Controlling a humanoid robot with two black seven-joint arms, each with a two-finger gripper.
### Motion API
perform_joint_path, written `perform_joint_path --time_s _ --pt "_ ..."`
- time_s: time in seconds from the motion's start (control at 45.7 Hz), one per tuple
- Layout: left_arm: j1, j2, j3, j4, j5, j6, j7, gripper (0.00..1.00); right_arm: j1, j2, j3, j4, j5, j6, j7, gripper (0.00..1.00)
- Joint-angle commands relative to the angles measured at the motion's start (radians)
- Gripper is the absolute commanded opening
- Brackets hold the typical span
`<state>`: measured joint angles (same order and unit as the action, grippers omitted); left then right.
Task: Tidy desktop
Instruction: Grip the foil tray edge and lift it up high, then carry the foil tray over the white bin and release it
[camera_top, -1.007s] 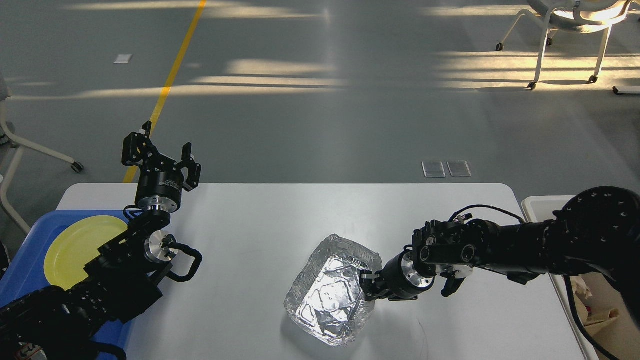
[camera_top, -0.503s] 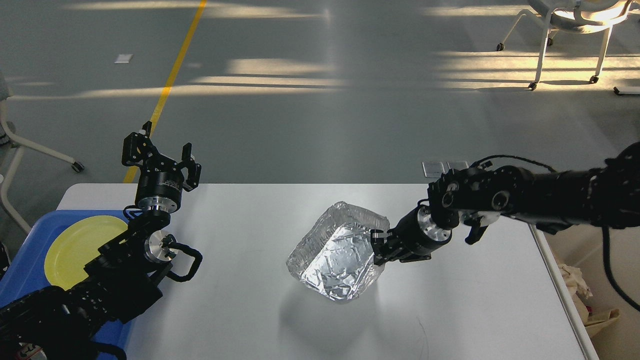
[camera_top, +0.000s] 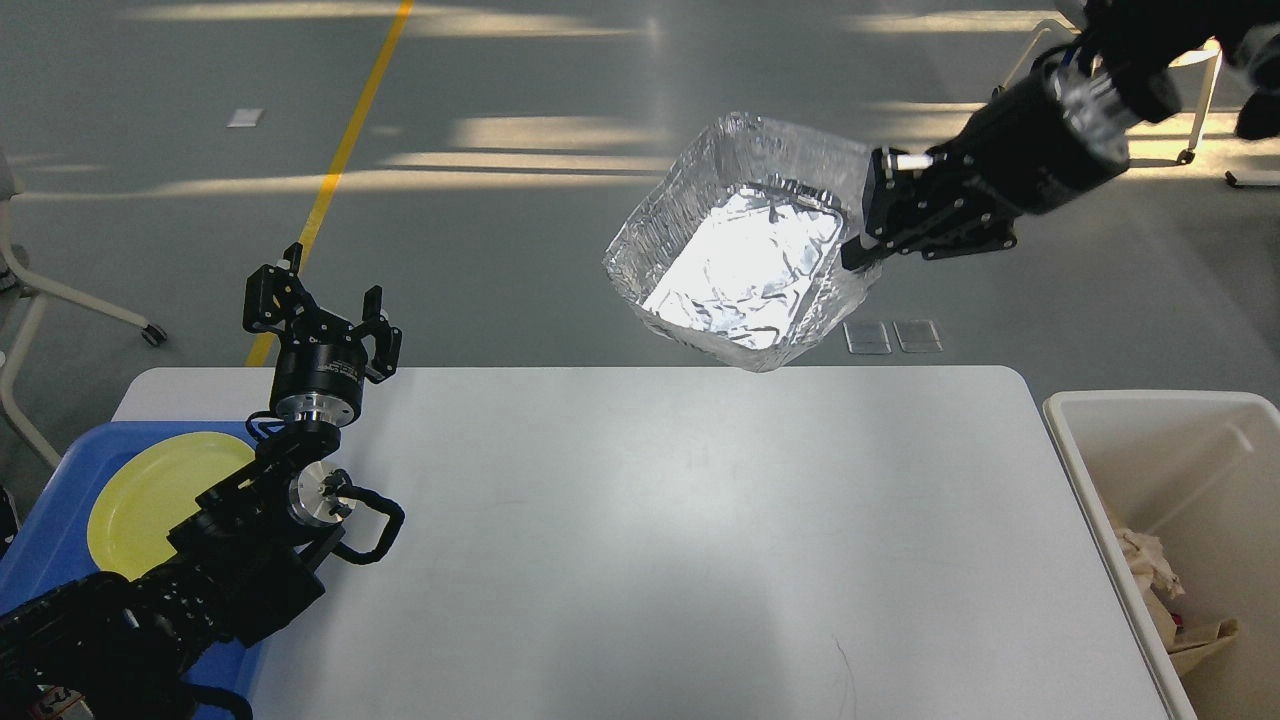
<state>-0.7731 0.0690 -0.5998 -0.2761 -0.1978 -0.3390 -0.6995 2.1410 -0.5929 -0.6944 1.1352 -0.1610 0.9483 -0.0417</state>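
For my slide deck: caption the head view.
Right gripper lifts a foil tray above the desktop; left gripper open.

Both arms read matte black for the most part. The left arm (camera_top: 200, 570) is built of chunky, blocky segments, and a polished silver disc with small screws marks one joint, a bright metal ring circling the round wrist just above it. A thick black cable loops out beside that disc. The left gripper (camera_top: 322, 318) shows black angular linkage fingers. The right arm (camera_top: 1050, 150) is a smooth black cylinder with a silvery band, and the right gripper (camera_top: 872, 222) carries a small silver pin.
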Motion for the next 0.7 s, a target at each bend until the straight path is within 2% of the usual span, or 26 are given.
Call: perform_joint_path --time_s 0.0,0.263,0.503,0.679 --pt "0.0 0.0 0.0 0.0 0.0 0.0 0.0 0.97 0.091 -0.039 -0.002 0.0 0.014 0.012 -0.006 0.0" --pt "0.0 0.0 0.0 0.0 0.0 0.0 0.0 0.97 0.086 -0.065 -0.074 -0.052 0.001 0.012 -0.012 0.0" --pt "0.0 0.0 0.0 0.0 0.0 0.0 0.0 0.97 -0.177 -0.062 -0.18 -0.328 -0.003 -0.003 -0.009 0.0" --pt "0.0 0.0 0.0 0.0 0.0 0.0 0.0 0.97 -0.348 -0.082 -0.188 -0.445 -0.005 -0.06 -0.009 0.0"
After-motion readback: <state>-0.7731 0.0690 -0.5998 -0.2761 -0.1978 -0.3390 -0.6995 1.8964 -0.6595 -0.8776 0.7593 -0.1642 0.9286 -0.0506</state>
